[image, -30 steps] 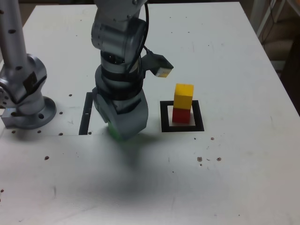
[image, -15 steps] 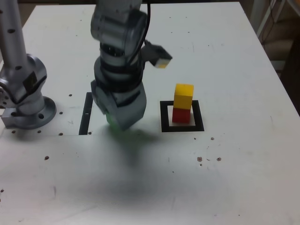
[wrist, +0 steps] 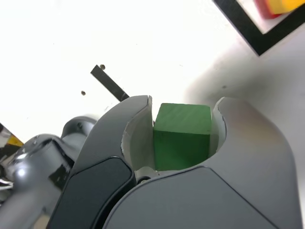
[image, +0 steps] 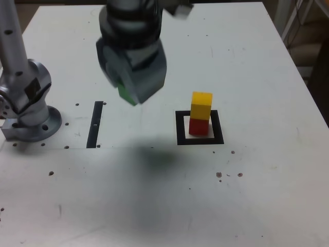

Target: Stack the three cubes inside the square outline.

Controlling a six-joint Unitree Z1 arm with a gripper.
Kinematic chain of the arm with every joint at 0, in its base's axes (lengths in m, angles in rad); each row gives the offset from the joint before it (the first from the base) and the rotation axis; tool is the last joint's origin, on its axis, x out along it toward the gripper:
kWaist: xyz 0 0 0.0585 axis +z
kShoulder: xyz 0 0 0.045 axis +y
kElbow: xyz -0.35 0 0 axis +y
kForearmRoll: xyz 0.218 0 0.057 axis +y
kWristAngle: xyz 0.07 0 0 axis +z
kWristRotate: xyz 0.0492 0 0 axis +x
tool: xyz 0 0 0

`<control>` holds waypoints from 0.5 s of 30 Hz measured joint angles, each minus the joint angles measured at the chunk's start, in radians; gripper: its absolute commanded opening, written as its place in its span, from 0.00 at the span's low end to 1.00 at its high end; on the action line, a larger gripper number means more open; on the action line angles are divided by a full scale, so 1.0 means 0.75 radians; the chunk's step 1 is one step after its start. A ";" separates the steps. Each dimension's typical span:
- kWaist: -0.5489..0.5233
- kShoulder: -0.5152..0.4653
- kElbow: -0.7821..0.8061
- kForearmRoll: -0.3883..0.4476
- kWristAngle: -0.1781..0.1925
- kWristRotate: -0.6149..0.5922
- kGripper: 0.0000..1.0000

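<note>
A yellow cube (image: pixel 201 105) stands on a red cube (image: pixel 199 126) inside the square outline (image: pixel 199 139), right of centre in the exterior view. My gripper (image: pixel 127 92) hangs well above the table, to the exterior view's left of that stack, shut on the green cube (image: pixel 124 93). In the wrist view the green cube (wrist: pixel 182 135) sits squarely between the two grey fingers (wrist: pixel 135 138), and a corner of the square outline (wrist: pixel 252 29) with the red cube (wrist: pixel 263 6) and the yellow cube (wrist: pixel 288 5) shows at the frame's edge.
A thin black strip (image: pixel 95 124) lies on the white table (image: pixel 247 67) below the gripper. The arm's grey base (image: pixel 26 103) stands at the exterior view's left. Small dark specks dot the table (image: pixel 226 175). The table's right edge borders a chair and floor.
The gripper has risen from the table beside the black strip, carrying the green cube up with it. The yellow-on-red stack has not moved.
</note>
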 measured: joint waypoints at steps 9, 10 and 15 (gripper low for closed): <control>0.062 0.063 -0.238 0.100 -0.009 -0.047 0.30; 0.074 0.070 -0.265 0.105 -0.012 -0.050 0.30; 0.129 0.128 -0.377 0.130 -0.037 -0.091 0.29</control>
